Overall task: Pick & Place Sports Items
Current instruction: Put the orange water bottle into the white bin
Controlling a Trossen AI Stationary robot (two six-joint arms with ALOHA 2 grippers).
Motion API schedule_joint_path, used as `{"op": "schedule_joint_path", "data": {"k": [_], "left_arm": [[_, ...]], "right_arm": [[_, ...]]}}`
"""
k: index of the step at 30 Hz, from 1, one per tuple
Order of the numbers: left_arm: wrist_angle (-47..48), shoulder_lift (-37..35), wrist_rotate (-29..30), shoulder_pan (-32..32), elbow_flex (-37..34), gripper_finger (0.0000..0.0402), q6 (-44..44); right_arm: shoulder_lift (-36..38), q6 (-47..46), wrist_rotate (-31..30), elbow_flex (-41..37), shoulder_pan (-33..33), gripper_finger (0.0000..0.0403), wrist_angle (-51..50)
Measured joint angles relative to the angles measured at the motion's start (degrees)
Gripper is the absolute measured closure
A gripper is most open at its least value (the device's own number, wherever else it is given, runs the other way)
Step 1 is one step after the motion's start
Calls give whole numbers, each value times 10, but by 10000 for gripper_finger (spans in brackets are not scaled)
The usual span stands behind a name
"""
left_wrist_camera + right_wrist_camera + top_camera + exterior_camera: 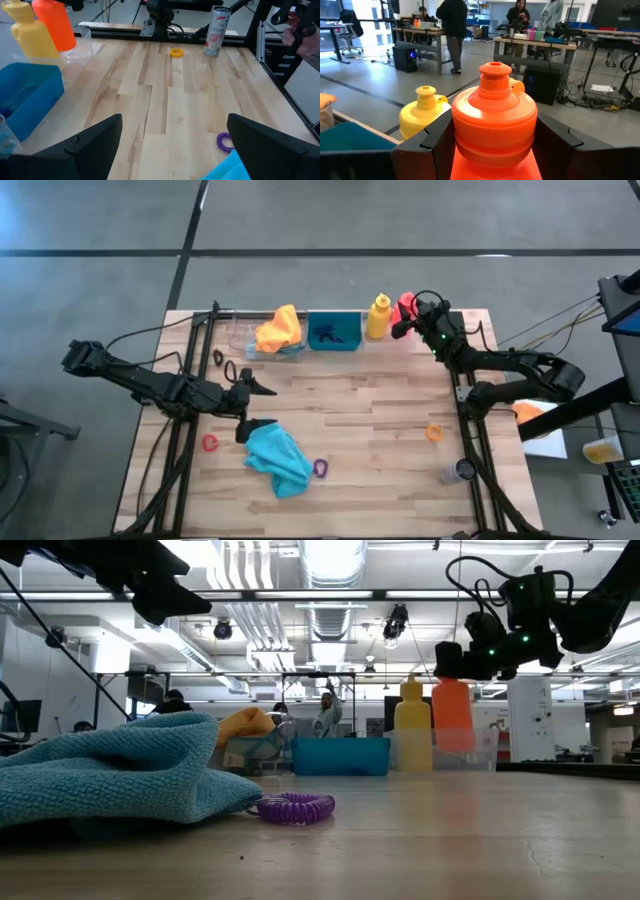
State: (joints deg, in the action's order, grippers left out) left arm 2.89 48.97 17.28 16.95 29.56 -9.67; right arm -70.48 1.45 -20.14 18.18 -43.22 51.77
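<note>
Pink-red bottle (492,125) is clasped below its cap by the right tool (495,137), at the tabletop's (380,405) far edge beside the yellow bottle (378,317). Rigid, smooth plastic; likely light, possibly slippery. Left tool (262,388) is held released above the teal cloth (278,458).

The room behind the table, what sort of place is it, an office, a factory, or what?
It looks like an open-plan robotics lab or workshop. There are exposed ceiling ducts with strip lights overhead, workbenches loaded with equipment and cables, and people standing at them on a bare concrete floor.
</note>
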Motion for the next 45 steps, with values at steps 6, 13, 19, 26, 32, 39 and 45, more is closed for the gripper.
{"op": "schedule_joint_path", "data": {"k": [6, 13, 19, 26, 32, 39, 45], "left_arm": [[8, 0, -4, 0, 0, 35, -13], [8, 0, -4, 0, 0, 35, -10], [8, 0, -4, 0, 0, 35, -8], [8, 0, -4, 0, 0, 35, -9], [7, 0, -4, 0, 0, 35, -9], [7, 0, -4, 0, 0, 35, -13], [7, 0, -4, 0, 0, 35, -13]], "right_arm": [[-10, 5, 0, -20, -6, 200, 11], [-24, 4, 24, -49, -12, 200, 89], [-35, 9, 26, -49, -12, 200, 89], [-76, 13, 26, -49, -13, 199, 111], [-117, 12, 26, -49, -13, 99, 147], [-121, 19, 26, -48, -13, 14, 150], [-82, 22, 26, -48, -12, 12, 144]]}}
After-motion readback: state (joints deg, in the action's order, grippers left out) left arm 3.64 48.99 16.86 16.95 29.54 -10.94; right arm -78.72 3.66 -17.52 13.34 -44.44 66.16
